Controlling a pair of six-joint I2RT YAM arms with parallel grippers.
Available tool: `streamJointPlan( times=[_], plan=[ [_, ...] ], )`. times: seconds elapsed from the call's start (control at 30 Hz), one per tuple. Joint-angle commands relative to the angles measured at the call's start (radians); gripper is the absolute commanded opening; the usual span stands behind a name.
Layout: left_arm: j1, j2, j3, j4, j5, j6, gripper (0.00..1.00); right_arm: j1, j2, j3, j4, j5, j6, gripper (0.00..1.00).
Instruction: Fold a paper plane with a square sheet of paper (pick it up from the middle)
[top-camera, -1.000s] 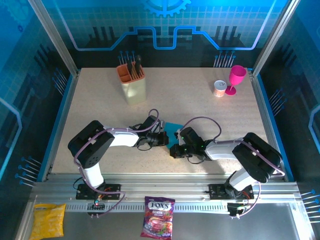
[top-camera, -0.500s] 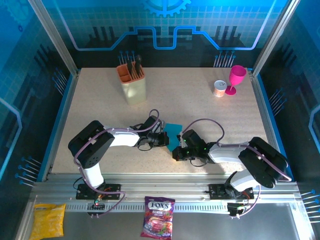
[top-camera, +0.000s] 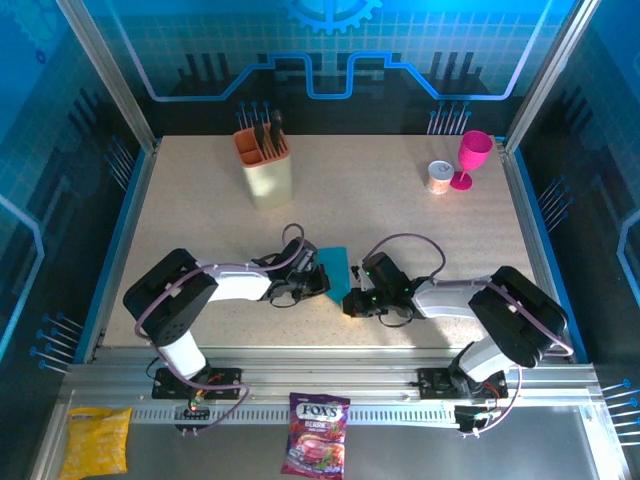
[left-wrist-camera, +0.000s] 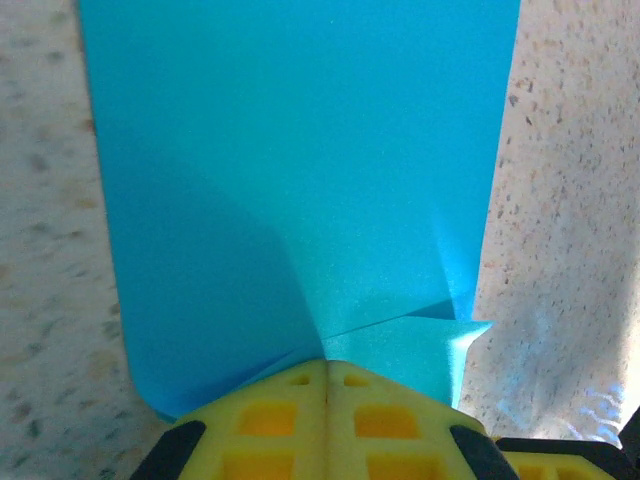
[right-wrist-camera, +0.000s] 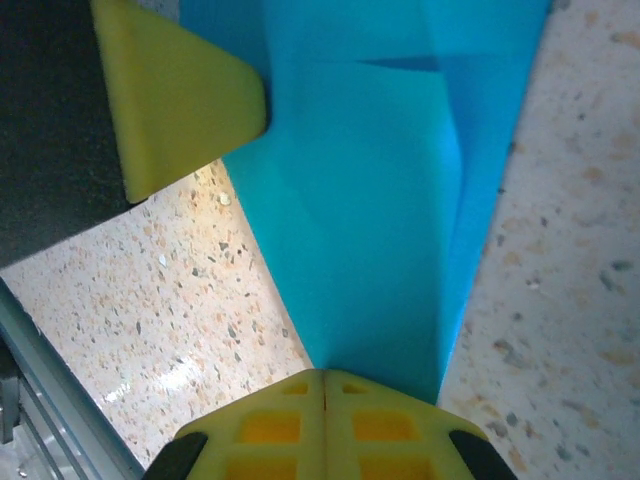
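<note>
Listing, at the centre of a speckled beige stone-look tabletop (top-camera: 400, 220): one thin, smooth cyan-blue paper sheet (left-wrist-camera: 300, 150), matt, partly folded, with crisp diagonal creases and one overlapping flap, set between the two grippers.

Left gripper (left-wrist-camera: 327, 368): moulded yellow fingers with square recesses, pressed together and pinching the sheet's near edge.

Right gripper (right-wrist-camera: 322, 380): matching yellow fingers, likewise closed on the sheet's narrow end.

Far left: beige plastic utensil holder (top-camera: 268, 175) with orange insert.

Far right: glossy pink goblet (top-camera: 472, 155), upright, beside a small round can (top-camera: 438, 177).
</note>
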Motion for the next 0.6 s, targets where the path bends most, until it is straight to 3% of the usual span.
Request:
streamJointPlan(
  times=[0.0,0.3,0.57],
  plan=[
    [0.024,0.008,-0.071,-0.125,-0.174,-0.072,0.0,-0.023,0.069,-0.022,-0.178,0.036,-0.036,0.0],
    [0.086,0.014,-0.031,-0.158,-0.185,-0.001,0.0,-0.029,0.095,-0.035,-0.164,0.025,-0.049,0.0],
    [0.091,0.055,-0.056,-0.142,-0.193,-0.019,0.0,-0.031,0.023,-0.048,-0.204,0.016,-0.052,0.01]
  ],
)
